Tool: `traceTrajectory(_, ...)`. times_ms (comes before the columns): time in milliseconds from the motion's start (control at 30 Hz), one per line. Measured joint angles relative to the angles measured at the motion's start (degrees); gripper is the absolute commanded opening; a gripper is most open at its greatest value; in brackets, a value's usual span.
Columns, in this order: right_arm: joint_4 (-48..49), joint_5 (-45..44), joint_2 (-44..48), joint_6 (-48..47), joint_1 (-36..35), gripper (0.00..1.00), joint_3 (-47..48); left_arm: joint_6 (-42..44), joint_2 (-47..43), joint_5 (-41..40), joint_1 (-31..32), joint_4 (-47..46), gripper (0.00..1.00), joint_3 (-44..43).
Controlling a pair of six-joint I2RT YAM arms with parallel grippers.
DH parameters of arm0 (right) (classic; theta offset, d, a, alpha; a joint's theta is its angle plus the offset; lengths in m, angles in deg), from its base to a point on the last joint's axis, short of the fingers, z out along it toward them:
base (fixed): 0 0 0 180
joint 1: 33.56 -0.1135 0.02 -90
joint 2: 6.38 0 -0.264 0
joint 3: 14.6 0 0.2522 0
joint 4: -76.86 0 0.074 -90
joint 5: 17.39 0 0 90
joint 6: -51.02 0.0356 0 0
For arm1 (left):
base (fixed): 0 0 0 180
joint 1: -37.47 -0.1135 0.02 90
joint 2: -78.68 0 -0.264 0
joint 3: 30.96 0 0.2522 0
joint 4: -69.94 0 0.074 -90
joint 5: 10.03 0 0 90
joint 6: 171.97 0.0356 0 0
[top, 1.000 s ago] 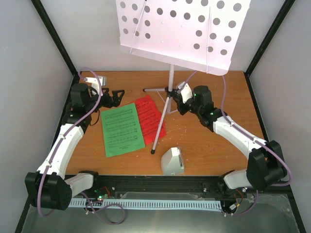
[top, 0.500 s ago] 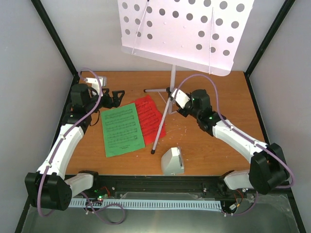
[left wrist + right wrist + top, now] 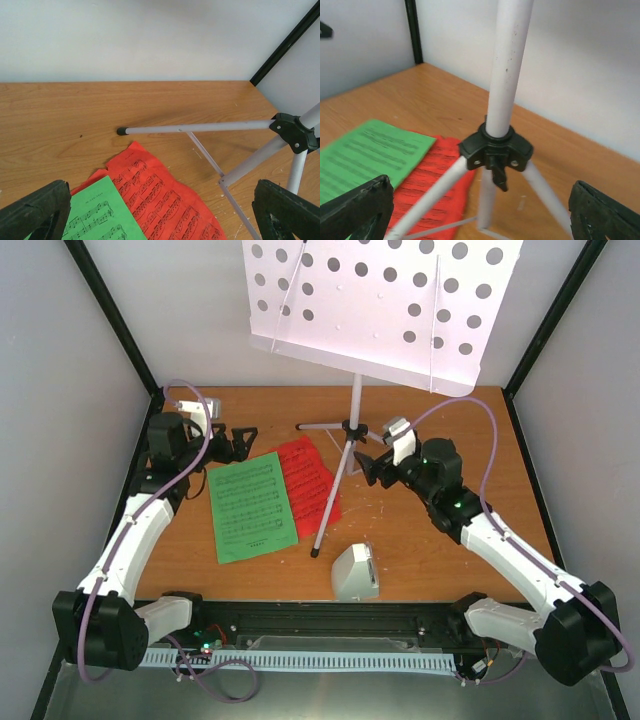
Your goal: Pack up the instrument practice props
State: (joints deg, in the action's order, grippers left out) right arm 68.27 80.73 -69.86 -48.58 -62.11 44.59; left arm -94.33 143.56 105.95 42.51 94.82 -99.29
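Observation:
The white perforated music stand (image 3: 380,310) is upright on its silver tripod (image 3: 350,427) at the back middle. A red music sheet (image 3: 312,480) lies under one tripod leg, with the green music sheet (image 3: 250,505) overlapping its left side. The white metronome (image 3: 355,573) sits near the front edge. My right gripper (image 3: 372,465) is open just right of the tripod hub (image 3: 496,150), with nothing between its fingers (image 3: 357,207). My left gripper (image 3: 238,440) is open above the sheets' far corner, facing a tripod leg (image 3: 200,128) and the red sheet (image 3: 160,200).
The wooden table (image 3: 450,540) is boxed in by white walls with black corner posts (image 3: 555,315). The stand's desk overhangs the back of the table, and its legs spread across the middle.
My right gripper has opened and drawn back to the right, off the tripod hub. The stand has shifted a little to the right. The left arm has barely moved.

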Motion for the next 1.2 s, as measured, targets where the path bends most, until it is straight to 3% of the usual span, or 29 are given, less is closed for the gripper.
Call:
traceTrajectory(267, 2.9, 7.6, 0.2, 30.2, 3.2, 0.92, -2.1, 0.2, 0.0, 0.0, 0.0, 0.0, 0.99, 0.7)
traceTrajectory(433, 8.7, 8.1, -1.1, 52.2, 3.8, 0.98, -5.5, 0.3, -0.4, 0.0, 0.0, -0.9, 1.0, 1.0)
traceTrajectory(667, 14.7, 6.4, -2.0, 73.6, 3.7, 0.91, -7.2, 0.3, -0.5, 0.1, 0.0, -1.3, 0.99, 1.1)
traceTrajectory(867, 17.6, 4.0, -3.1, 84.6, 3.7, 0.84, -8.5, 0.3, -0.5, 0.2, 0.0, -1.3, 1.0, 1.1)
traceTrajectory(1033, 18.7, 2.6, -4.9, 89.4, 3.0, 0.74, -8.5, 0.3, -0.4, 0.3, 0.0, -1.3, 0.99, 1.1)
traceTrajectory(1200, 19.9, 1.2, -6.8, 93.3, 3.0, 0.71, -8.5, 0.3, 0.0, 0.6, 0.0, -1.3, 1.0, 1.1)
